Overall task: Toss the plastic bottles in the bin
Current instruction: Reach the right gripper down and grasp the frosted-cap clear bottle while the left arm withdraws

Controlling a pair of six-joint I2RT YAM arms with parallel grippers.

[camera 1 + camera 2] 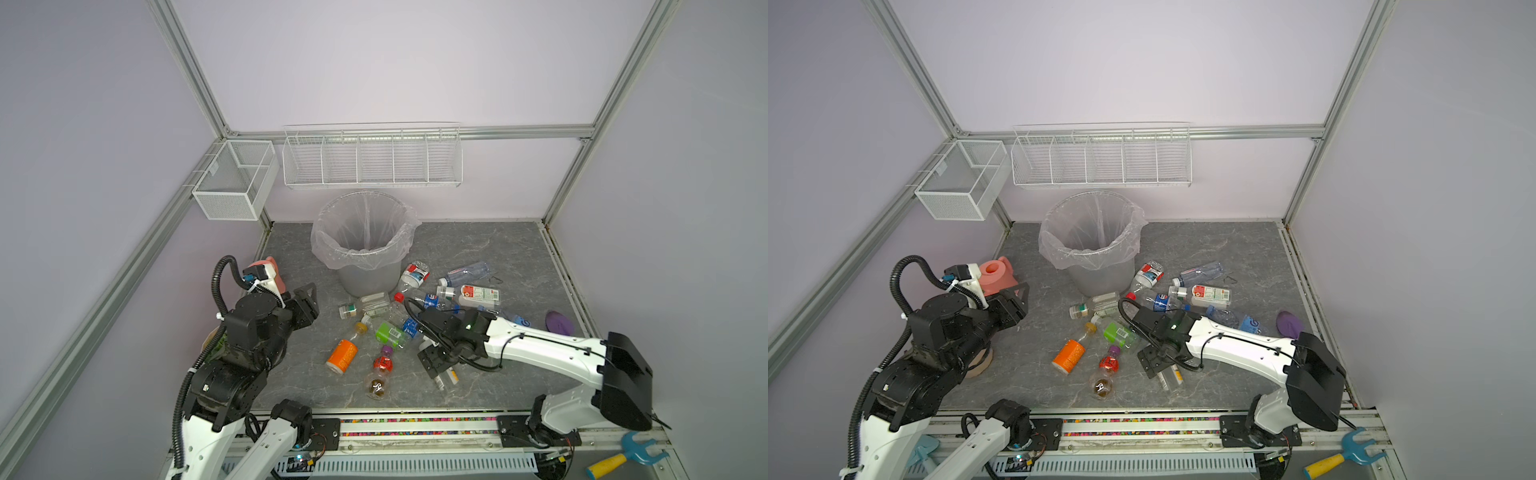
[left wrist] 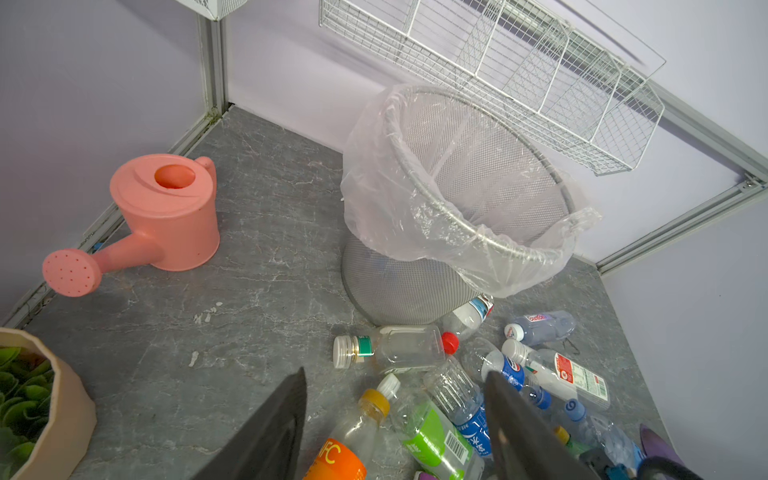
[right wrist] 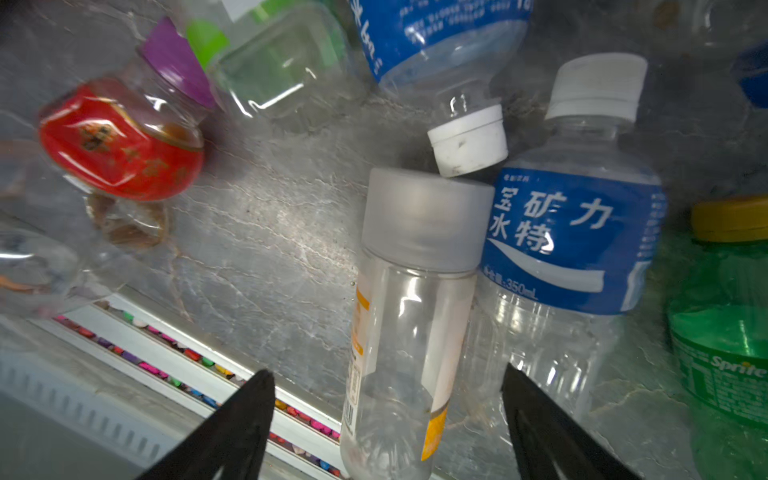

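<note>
Pointing down | right end effector (image 3: 386,372) spread astride frosted-cap bottle (image 3: 411,316) | left end effector (image 2: 395,374) raised, spread

Left tool (image 1: 309,305) hovered open left of the bin (image 1: 368,278); right tool (image 1: 438,370) pointed down before it, jaws apart.

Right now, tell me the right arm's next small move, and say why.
Probably close the right end effector on the clear bottle with the frosted cap. In the right wrist view its jaws stand open on either side of that bottle, which lies on the table, not yet in the bin. The blue-labelled bottle lies close beside it, so close gently.
</note>
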